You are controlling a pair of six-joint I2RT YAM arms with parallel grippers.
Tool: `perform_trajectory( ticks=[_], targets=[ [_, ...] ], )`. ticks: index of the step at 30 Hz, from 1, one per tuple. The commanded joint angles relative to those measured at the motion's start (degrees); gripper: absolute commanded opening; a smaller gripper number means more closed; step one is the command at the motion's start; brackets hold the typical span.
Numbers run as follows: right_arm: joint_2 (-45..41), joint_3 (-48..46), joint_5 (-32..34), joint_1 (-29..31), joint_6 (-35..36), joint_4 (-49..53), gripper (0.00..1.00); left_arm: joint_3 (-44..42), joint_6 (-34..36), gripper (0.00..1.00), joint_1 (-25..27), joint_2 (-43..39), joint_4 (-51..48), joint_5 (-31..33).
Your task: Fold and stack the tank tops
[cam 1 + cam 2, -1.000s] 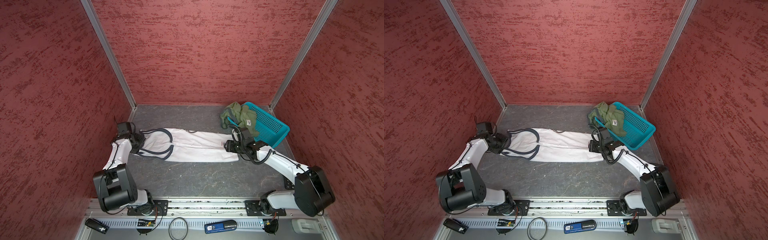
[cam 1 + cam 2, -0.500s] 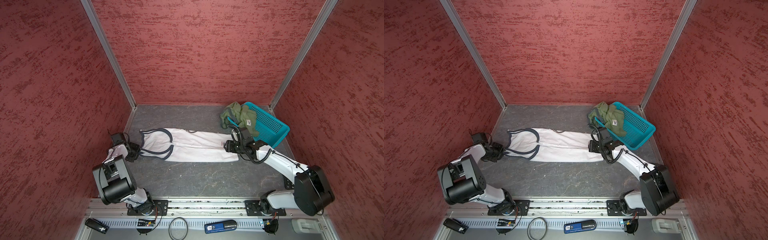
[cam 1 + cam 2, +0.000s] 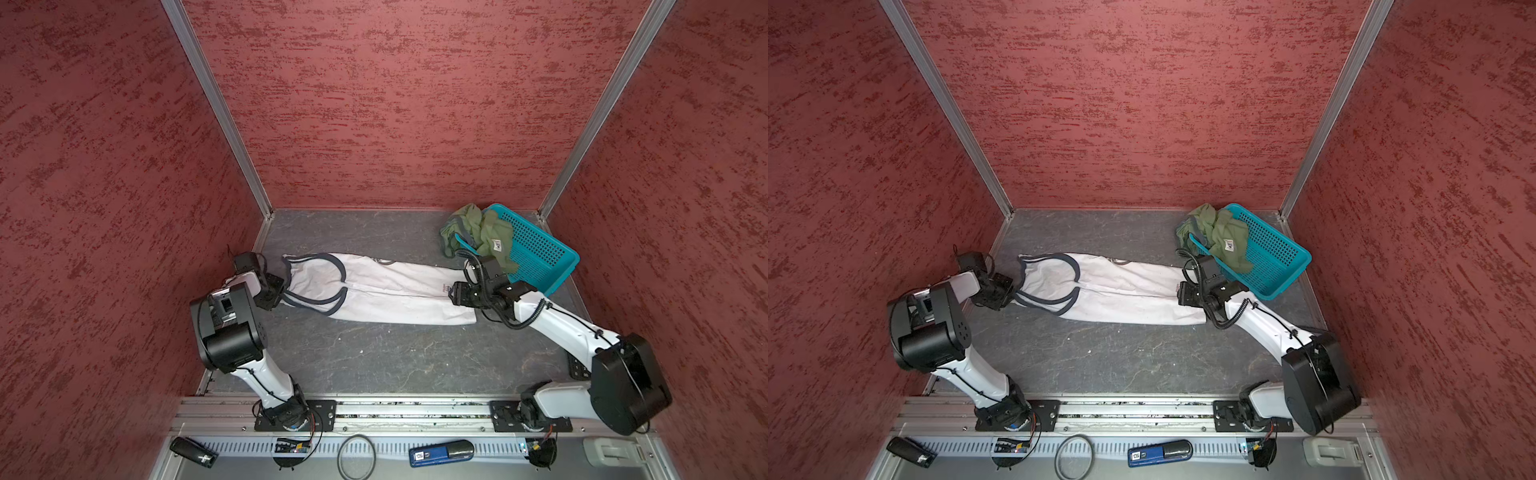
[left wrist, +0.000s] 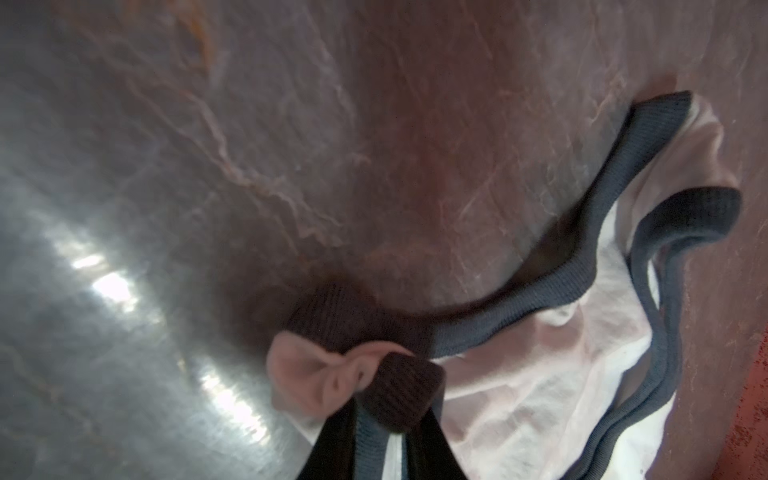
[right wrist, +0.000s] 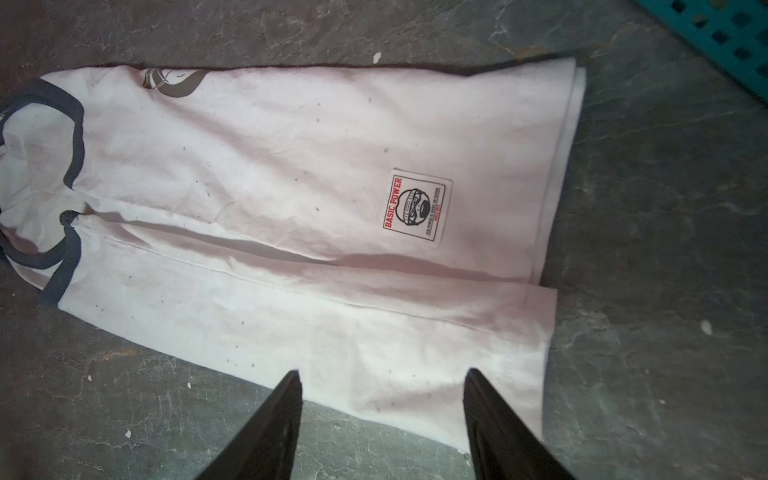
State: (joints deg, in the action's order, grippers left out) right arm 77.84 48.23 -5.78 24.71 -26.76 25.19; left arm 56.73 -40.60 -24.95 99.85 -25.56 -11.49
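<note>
Two tank tops are in view, and both are placed here by the teal basket (image 3: pixel 540 249) that stands on the grey counter (image 3: pixel 374 357). The olive tank top (image 3: pixel 486 232) is crumpled over the basket's rim, part of it inside and part spilling outside. The white tank top (image 3: pixel 386 291) lies stretched out on the counter as a long narrow strip with its sides folded inward. Its hem end lies just beside the basket and its dark-trimmed straps lie at the end far from the basket.

At that far end the left tool (image 3: pixel 276 291) pinches a bunched strap. In the left wrist view the dark fingers (image 4: pixel 328 453) close on the gathered white cloth and ribbed trim.

Beside the basket, the right tool (image 3: pixel 455 293) sits at the hem end. The right wrist view shows its two dark fingers (image 5: pixel 274 428) spread apart over the hem corner, gripping nothing. A small woven label (image 5: pixel 417 208) reading BASIC POWER sits near the hem.
</note>
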Motion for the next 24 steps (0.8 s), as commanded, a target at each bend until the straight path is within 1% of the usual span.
perform_trajectory(
  ticks=[1,5,8,14,16,20,24],
  targets=[
    [-1.1,0.8,1.5,0.6,-0.5,0.5,0.64,1.4,-0.2,0.23,0.7,2.8,-3.8,4.5],
    [0.7,1.3,1.8,1.2,-0.4,-0.1,0.64,3.5,0.6,0.23,1.7,4.8,-7.1,8.3],
    [3.4,1.5,2.7,2.9,-0.4,-1.2,0.64,5.8,1.2,0.26,3.3,6.0,-9.6,11.5],
    [13.0,2.8,5.3,4.2,-1.0,-3.6,0.65,12.2,1.4,0.29,6.6,10.1,-14.3,15.9],
    [14.9,2.9,6.3,4.5,-1.7,-3.5,0.65,15.1,1.6,0.31,7.6,11.9,-15.9,17.4],
    [16.0,1.7,8.2,5.8,-3.3,-1.9,0.65,21.8,2.3,0.34,9.7,16.1,-20.2,20.1],
    [14.3,-2.5,8.0,8.4,-7.1,-0.8,0.65,28.8,2.7,0.36,11.4,20.2,-24.3,22.2]
  ],
)
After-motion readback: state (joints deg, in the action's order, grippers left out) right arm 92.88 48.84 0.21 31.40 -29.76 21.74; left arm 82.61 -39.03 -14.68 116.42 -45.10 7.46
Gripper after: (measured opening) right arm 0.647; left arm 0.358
